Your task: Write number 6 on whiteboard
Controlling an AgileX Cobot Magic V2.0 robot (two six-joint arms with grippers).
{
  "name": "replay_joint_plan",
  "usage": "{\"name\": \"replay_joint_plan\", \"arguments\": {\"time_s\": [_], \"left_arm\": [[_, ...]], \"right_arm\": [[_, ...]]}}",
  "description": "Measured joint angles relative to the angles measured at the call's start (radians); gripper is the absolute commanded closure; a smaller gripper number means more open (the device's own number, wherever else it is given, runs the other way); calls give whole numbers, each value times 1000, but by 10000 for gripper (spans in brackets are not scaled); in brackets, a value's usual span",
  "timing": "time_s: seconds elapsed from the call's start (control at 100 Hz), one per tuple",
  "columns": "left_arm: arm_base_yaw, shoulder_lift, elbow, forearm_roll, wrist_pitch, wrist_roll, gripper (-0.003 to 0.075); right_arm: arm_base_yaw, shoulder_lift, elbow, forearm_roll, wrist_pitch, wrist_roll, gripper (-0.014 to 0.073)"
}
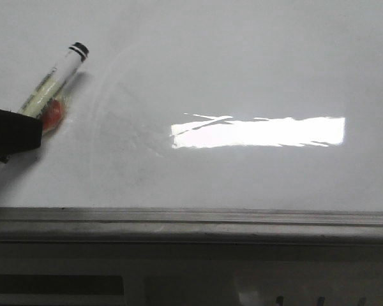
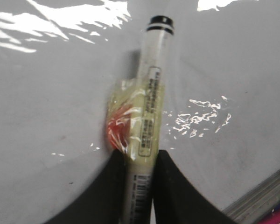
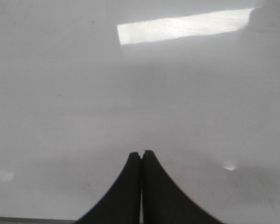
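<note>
Still at the start of the writing step, by the look of it: no black stroke anywhere on the whiteboard (image 1: 242, 70), so no number 6 yet

At far left of the front view, left gripper (image 1: 16, 131) closed around a marker (image 1: 54, 80), gripped low on the barrel, black end pointing up and to the right. That black end is a flat, ringed cap end, not a bare tip. Yellowish plastic wrap with a red patch (image 1: 53, 116) bunched on the barrel just above the jaws. Faint curved wipe smears just right of the marker, then a bright rectangular reflection (image 1: 258, 132) at centre right, and a grey edge rail (image 1: 191, 223) across the lower frame

Next move, as a judgement: bring the writing end down to touch the board over bare surface, then trace a long curved stem closing into a small loop, pressure kept even

Left wrist view adds what the front view lacks: left gripper (image 2: 139, 168) with fingers (image 2: 114, 186) tight against both sides of the marker (image 2: 149, 107), printed label and barcode readable as such, marker lying close over the whiteboard (image 2: 46, 140)

Right wrist view alone shows the right gripper (image 3: 141, 154), absent from the front view: tips pressed together, holding nothing, hovering over bare whiteboard (image 3: 60, 116)
</note>
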Motion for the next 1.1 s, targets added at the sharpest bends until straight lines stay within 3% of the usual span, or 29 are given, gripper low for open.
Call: {"name": "replay_joint_plan", "arguments": {"time_s": [0.23,0.49,0.85,0.91,0.98,1.101], "left_arm": [[-2,2,0,9,-3,0,741],[-97,-19,-40,133,67,-2,741],[-200,-26,-168,320,131,-2,741],[-204,-26,-172,365,140,0,741],[-204,-26,-175,394,144,0,741],[-205,-26,-176,424,146,0,741]], "right_arm": [[9,0,-9,0,12,0,657],[130,0,-95,2,87,-14,657],[334,182,-186,187,91,-312,652],[370,233,-210,216,91,-333,619],[423,290,-242,235,91,-340,524],[544,383,-300,244,84,-346,274]]}}
